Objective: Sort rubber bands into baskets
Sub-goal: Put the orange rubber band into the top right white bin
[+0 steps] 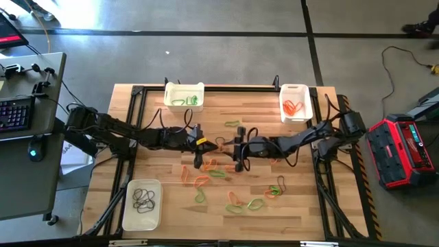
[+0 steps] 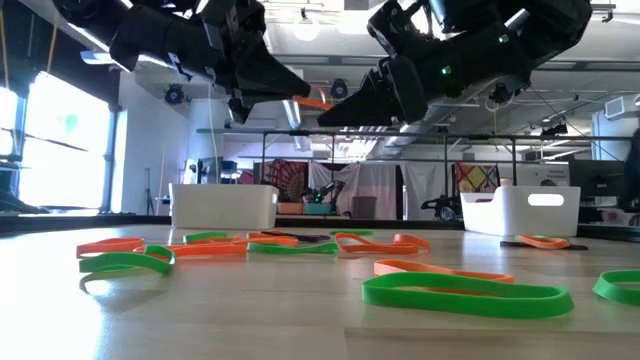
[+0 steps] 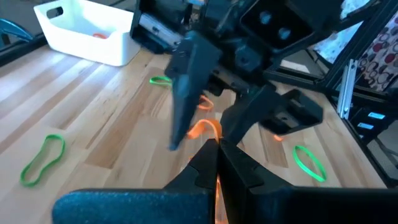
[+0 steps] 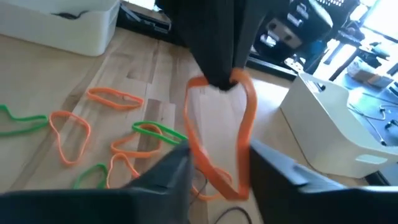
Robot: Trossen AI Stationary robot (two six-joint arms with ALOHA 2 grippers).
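High view: three white baskets stand on the table [image 1: 302, 206], one with green bands [image 1: 184, 95], one with orange bands [image 1: 295, 102], and one with dark bands [image 1: 142, 204], so the sort is evidently by colour. The left gripper [image 1: 198, 143] and right gripper [image 1: 239, 147] meet nose to nose near the middle of the table, between the two far baskets; roughly a dozen unsorted green and orange bands lie scattered just below them, too overlapped for an exact count. Low view: both grippers hang well above the table, an orange rubber band [image 2: 312, 101] bridging their tips; this is judged a hand-over. Left wrist view: the left fingers are pressed shut on that orange band [image 3: 205, 129], with the right gripper's fingers standing either side of it; three green loops lie loose beyond. Right wrist view: the band [image 4: 219, 138] dangles as an open loop from the left fingers, while the right fingers [image 4: 166, 169] stand apart around it, not yet closed; whether they touch it cannot be told.
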